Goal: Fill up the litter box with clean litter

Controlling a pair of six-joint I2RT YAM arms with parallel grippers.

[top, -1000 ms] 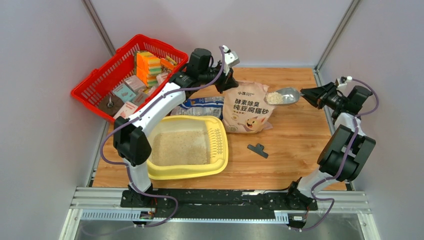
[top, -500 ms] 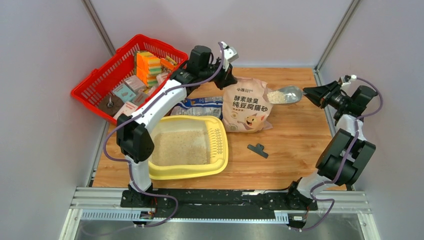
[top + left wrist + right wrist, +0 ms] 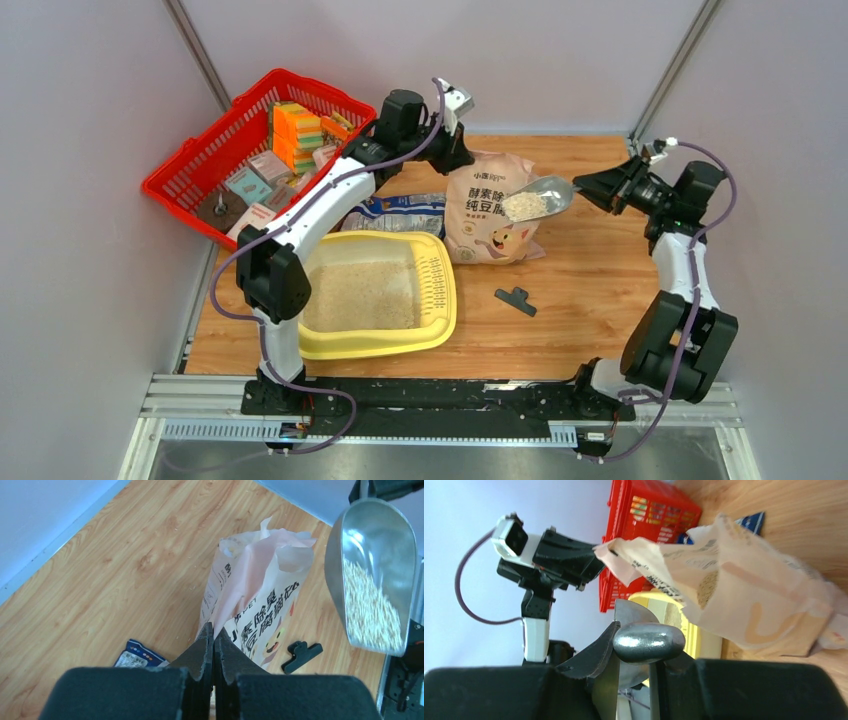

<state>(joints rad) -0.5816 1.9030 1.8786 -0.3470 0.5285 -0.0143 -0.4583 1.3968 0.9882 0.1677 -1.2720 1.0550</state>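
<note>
The tan paper litter bag (image 3: pixel 480 238) carries large dark Chinese lettering, 酵素除臭 above 纯豆腐猫砂, with the metal scoop (image 3: pixel 540 198) covering the line ends. Its smaller print is unreadable.

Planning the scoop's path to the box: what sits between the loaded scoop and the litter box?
The tan litter bag stands between the scoop and the litter box, clearest in the top view.

Pale-yellow plastic litter box (image 3: pixel 440 330) set near-left on wooden bench (image 3: pixel 590 290); tan paper bag (image 3: pixel 490 215) behind-right; red mesh basket (image 3: pixel 190 165) placed far-left.
</note>
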